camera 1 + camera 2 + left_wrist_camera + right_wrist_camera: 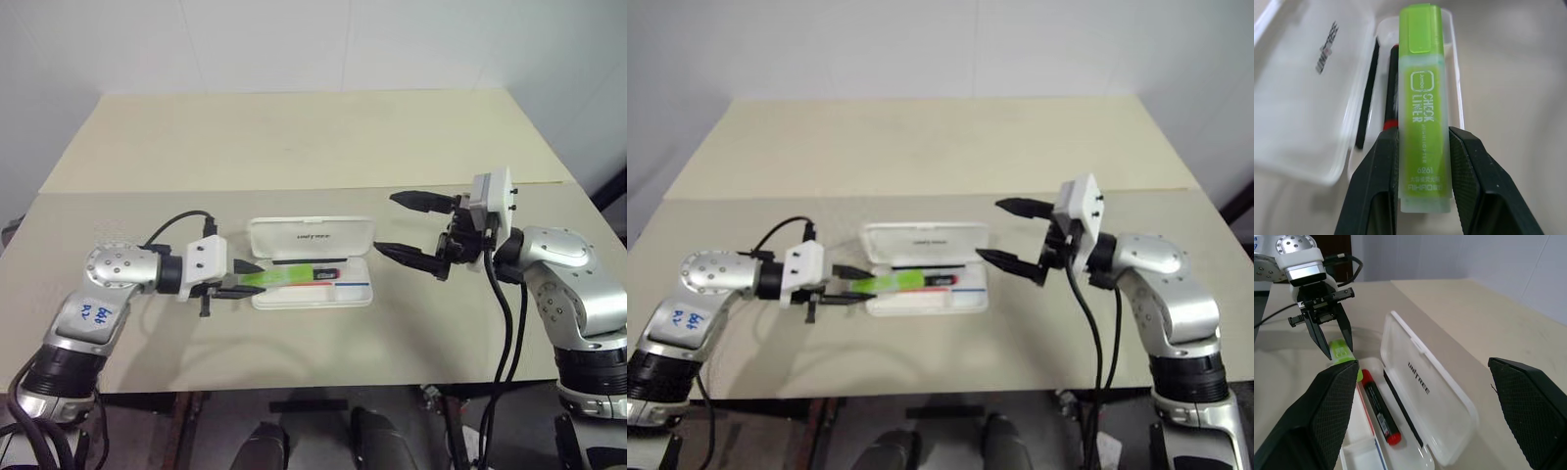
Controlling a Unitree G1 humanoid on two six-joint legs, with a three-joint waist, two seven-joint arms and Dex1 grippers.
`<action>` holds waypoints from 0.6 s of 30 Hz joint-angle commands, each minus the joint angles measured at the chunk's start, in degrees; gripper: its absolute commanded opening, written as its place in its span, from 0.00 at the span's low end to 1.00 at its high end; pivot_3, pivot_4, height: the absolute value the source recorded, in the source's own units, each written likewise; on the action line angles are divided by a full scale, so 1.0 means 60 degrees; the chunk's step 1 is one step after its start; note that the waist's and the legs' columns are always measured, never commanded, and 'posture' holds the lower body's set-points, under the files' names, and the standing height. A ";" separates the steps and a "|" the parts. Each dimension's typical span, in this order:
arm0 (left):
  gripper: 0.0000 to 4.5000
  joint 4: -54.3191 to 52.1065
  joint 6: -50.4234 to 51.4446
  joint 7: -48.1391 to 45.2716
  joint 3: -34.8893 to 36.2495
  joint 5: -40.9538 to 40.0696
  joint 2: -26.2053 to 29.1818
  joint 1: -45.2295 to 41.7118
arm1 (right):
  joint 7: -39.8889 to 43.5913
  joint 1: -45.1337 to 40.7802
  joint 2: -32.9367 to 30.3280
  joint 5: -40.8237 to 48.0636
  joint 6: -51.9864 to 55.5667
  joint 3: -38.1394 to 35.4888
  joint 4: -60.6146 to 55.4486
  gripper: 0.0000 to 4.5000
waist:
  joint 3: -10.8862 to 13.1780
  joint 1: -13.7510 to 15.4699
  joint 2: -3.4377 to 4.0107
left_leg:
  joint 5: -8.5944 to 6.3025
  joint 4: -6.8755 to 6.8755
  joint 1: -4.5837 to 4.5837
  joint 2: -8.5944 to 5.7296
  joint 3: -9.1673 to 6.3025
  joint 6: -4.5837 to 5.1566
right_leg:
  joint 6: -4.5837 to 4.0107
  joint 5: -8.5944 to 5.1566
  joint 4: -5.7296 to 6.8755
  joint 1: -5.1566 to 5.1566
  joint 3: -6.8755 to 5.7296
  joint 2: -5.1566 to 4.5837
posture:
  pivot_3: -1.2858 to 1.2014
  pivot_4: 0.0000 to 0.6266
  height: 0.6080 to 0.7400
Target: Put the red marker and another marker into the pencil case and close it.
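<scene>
The left gripper (pixel 240 277) pinches the lime-green highlighter (pixel 1424 110) between its two black fingers (pixel 1377 181), gripping it near its tail end so that most of the body juts out beyond the fingertips. In the head views the highlighter reaches over the left end of the open pencil case (pixel 364 294), its capped end above the tray; whether it touches the tray cannot be told. The left wrist view shows the words "CHECK LINER" printed along the barrel, with the tray of the case beyond it. The pencil case lies open on the beige tabletop (pixel 294 147), its white lid (pixel 1430 396) folded back towards the far side and carrying small dark "UNITREE" lettering. The red marker (pixel 1378 409) already lies inside the tray, along its length, beside a thin black stripe and close to the lid hinge. The right gripper (pixel 411 227) hangs above the tabletop just beside the right end of the case, its fingers spread wide apart with nothing between them, pointing across towards the left arm. A black cable loops from each wrist.
</scene>
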 commanded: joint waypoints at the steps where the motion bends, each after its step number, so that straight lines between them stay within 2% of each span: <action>1: 0.23 0.0289 -0.0113 -0.0136 -0.0269 0.0230 -0.0148 -0.0441 | 0.0079 0.0177 -0.0362 0.0241 0.0068 -0.0391 -0.0489 1.00 | 0.0000 0.0011 0.0000 | 0.0000 0.0001 0.0000 0.0000 0.0001 0.0000 | 0.0000 0.0000 0.0000 0.0000 0.0001 0.0000 | 0.52 0.24 1.00; 11: 0.23 0.1410 -0.0488 -0.0160 -0.0871 0.0978 -0.0484 -0.0944 | -0.0089 0.0566 -0.0542 0.0329 0.0190 -0.0503 -0.0777 1.00 | 0.0000 0.0016 0.0000 | 0.0001 0.0011 0.0000 -0.0002 0.0001 -0.0001 | 0.0004 0.0002 0.0004 0.0004 0.0001 0.0001 | 0.52 0.24 1.00; 18: 0.23 0.1288 -0.0373 -0.0207 -0.0896 0.0983 -0.0764 -0.1091 | -0.0221 0.0583 -0.0499 0.0362 0.0217 -0.0485 -0.0843 1.00 | 0.0000 0.0020 0.0000 | 0.0002 0.0027 0.0000 -0.0004 -0.0003 -0.0002 | 0.0007 0.0004 0.0004 0.0011 0.0000 -0.0001 | 0.52 0.24 1.00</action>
